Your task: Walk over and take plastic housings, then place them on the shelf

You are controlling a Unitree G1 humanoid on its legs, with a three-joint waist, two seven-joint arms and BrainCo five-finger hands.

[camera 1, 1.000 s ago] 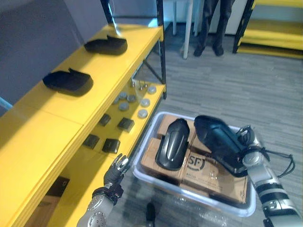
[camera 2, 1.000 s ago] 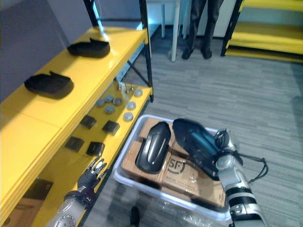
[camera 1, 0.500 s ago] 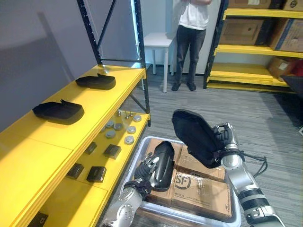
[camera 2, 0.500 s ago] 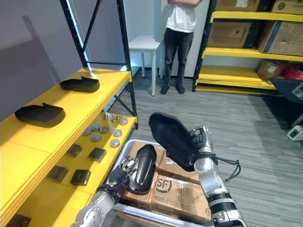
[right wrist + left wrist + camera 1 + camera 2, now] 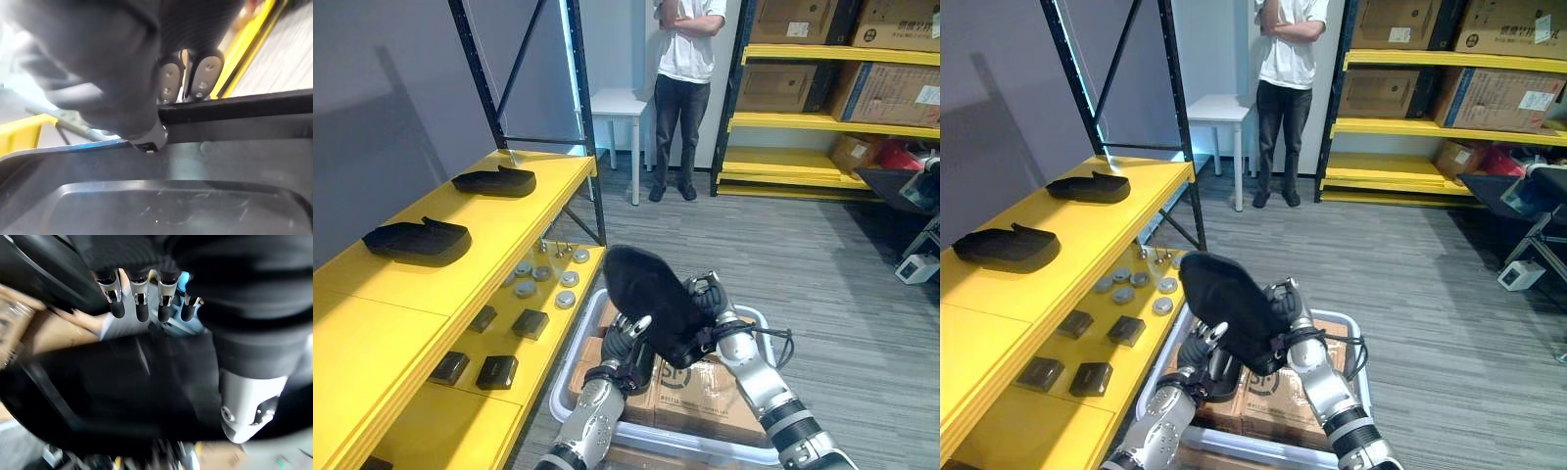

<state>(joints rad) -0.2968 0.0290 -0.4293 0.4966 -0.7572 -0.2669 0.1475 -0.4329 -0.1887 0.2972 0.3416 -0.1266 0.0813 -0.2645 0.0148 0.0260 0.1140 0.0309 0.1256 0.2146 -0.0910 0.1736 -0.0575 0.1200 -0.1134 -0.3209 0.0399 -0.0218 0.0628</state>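
Housing [image 5: 642,292] has risen, clasped in right robot hand [image 5: 708,305]; left robot hand [image 5: 628,345] straight-fingered below.

Right hand [image 5: 1287,309] gripping black housing [image 5: 1224,299] above bin [image 5: 1253,446], left hand [image 5: 1203,351] beneath

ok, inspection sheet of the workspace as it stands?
surface: yellow shelf, two levels.
job's things: near housing and far housing on its top level; raised housing over the bin.
clutter: discs, dark blocks on lower level; cardboard boxes in bin.
hands: right hand shut on raised housing; left hand open beside it.
cables: black, looping from right wrist.
surroundings: person, white table, far racks.
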